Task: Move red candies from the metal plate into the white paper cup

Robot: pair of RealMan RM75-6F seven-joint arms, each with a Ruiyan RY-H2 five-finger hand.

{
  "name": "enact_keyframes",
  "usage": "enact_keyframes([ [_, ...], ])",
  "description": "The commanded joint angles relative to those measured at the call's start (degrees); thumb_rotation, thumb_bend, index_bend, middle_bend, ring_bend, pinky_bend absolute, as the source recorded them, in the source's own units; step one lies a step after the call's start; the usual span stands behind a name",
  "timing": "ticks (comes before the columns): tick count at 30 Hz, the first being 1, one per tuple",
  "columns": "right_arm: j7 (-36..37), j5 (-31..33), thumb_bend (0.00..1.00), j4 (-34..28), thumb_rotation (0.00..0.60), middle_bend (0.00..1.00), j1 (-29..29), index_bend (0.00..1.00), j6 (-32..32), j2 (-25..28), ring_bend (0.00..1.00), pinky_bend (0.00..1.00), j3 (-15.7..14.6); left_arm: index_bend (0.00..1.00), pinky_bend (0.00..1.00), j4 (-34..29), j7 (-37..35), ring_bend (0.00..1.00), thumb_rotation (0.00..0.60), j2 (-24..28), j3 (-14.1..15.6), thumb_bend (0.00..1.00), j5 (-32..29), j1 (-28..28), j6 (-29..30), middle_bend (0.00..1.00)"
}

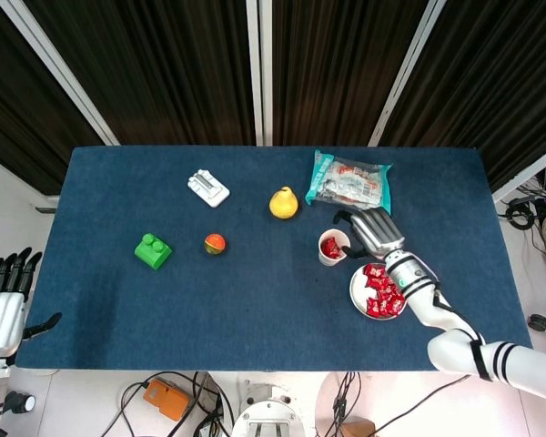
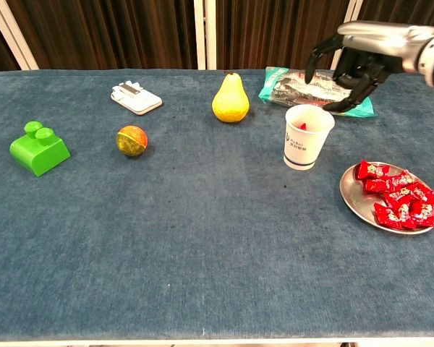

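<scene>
My right robot hand hangs empty over the cup, candy dropped

From the left: my left robot hand (image 1: pixel 2 284) waits off the blue tabletop (image 2: pixel 202 238) edge, fingers straight and apart, holding nothing; a green toy brick (image 2: pixel 37 148), a small red-and-yellow ball (image 2: pixel 132 140) and a yellow plastic pear (image 2: pixel 230 99) sit clear of the work; the white paper cup (image 2: pixel 307 136) stands upright with red candies (image 1: pixel 330 248) inside, just beside the round metal plate (image 2: pixel 351 197) so each carry is short; my right robot hand (image 2: pixel 352 63) hovers palm-down above the cup's rim, fingers loosely spread, gripping nothing; more red wrapped candies (image 2: pixel 399 196) remain heaped on the plate
</scene>
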Motion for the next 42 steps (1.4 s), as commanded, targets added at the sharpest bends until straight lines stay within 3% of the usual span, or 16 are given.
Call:
enact_keyframes([
  [1,2.1,-4.9,0.39,-3.3,0.600,0.96,-5.1,0.48,5.2,3.6,1.00,1.00,-4.0,0.00,0.00,0.2,0.0,0.00,0.600,0.0,0.0,0.00,0.0,-0.1,-0.2,0.00],
  [6,1.2,-7.6,0.39,-2.5,0.600,0.96,-9.0,0.48,5.5,4.7,1.00,1.00,-9.8,0.00,0.00,0.3,-0.2,0.00,0.600,0.0,-0.3,0.00,0.2,-0.5,-0.2,0.00],
  [9,0.4,-7.3,0.39,-0.5,0.600,0.96,-9.8,0.48,4.5,3.7,1.00,1.00,-11.2,0.00,0.00,0.3,-0.1,0.00,0.600,-0.2,-0.2,0.00,0.4,-0.6,-0.2,0.00],
  [17,-0.5,-6.5,0.39,3.8,0.600,0.96,-9.1,0.48,0.9,0.5,1.00,1.00,-11.2,0.00,0.00,0.2,0.2,0.00,0.600,-0.5,0.1,0.00,0.1,-0.2,-0.1,0.00],
  [31,-2.1,-5.8,0.40,5.8,0.600,0.96,-8.4,0.49,-2.1,-1.5,1.00,1.00,-11.1,0.00,0.00,0.3,0.3,0.00,0.600,-0.4,0.2,0.00,-0.1,0.1,0.0,0.00],
  [34,-1.8,-5.7,0.41,6.3,0.600,0.96,-8.3,0.52,-2.8,-1.9,1.00,1.00,-11.0,0.00,0.00,0.3,0.2,0.00,0.600,-0.4,0.1,0.00,-0.1,0.0,0.0,0.00],
  [42,-1.2,-5.3,0.56,7.5,0.600,0.96,-8.1,0.68,-3.4,-2.7,1.00,1.00,-10.3,0.00,0.00,0.3,0.4,0.00,0.600,-0.3,0.1,0.00,-0.3,0.1,0.0,0.00],
])
